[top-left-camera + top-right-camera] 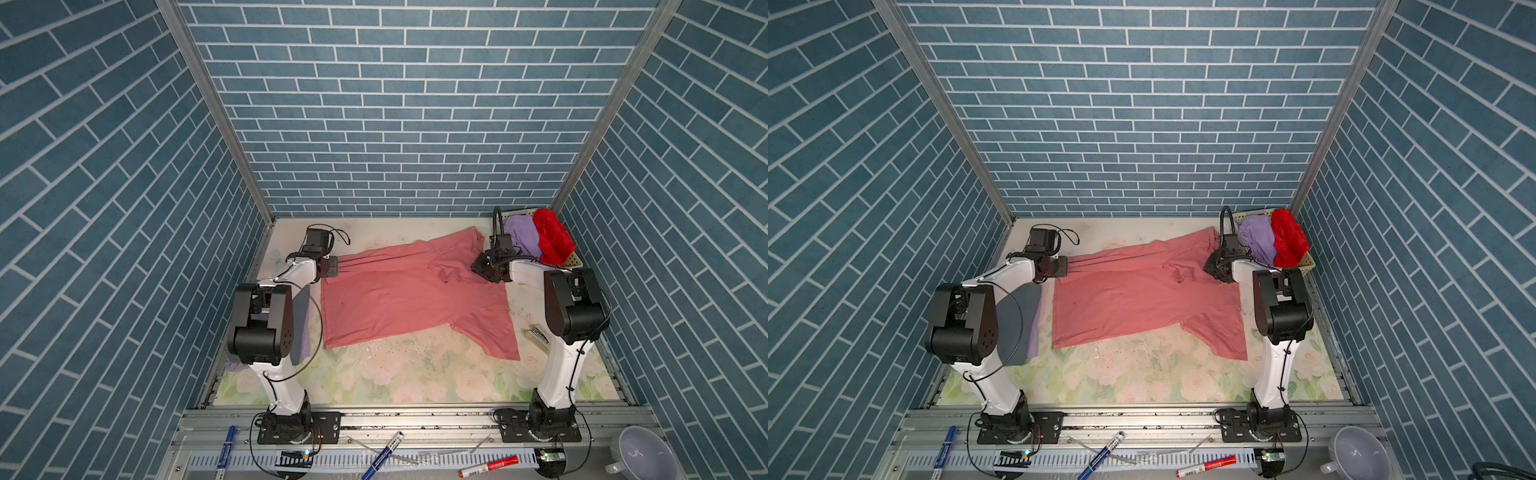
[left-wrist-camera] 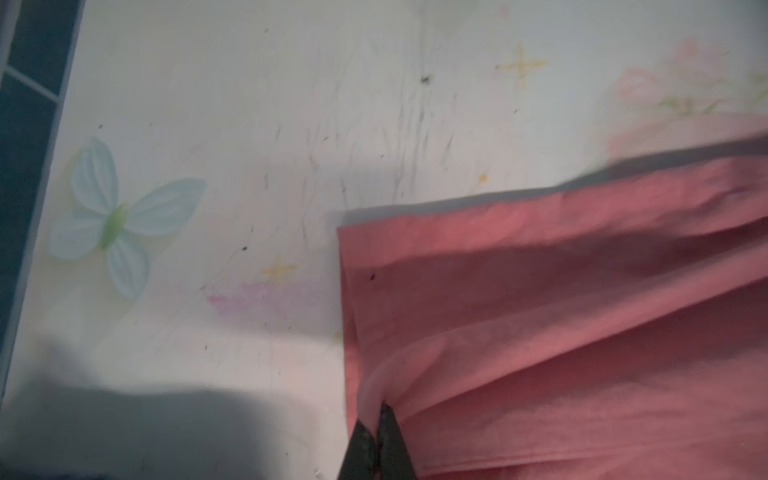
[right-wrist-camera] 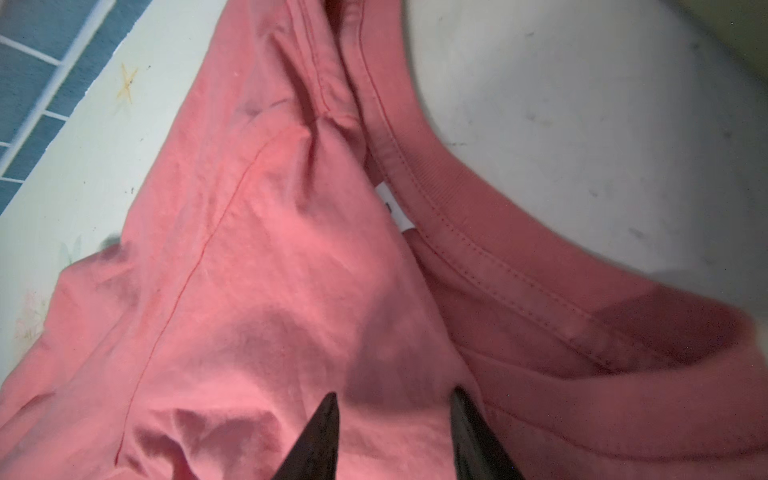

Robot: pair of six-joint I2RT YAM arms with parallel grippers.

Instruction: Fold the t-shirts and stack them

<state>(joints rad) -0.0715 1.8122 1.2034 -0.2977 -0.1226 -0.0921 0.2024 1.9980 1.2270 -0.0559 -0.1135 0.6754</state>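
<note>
flattening step: the pink shirt lay on the table, left gripper pinching its hem, right gripper spread over the bunched shoulder, which likely needed a grasp and outward pull.

Cream lattice basket sits in the far right corner of the floral table. Down on the front ledge there's a blue marker, another blue one, a red marker and a white mug
</note>
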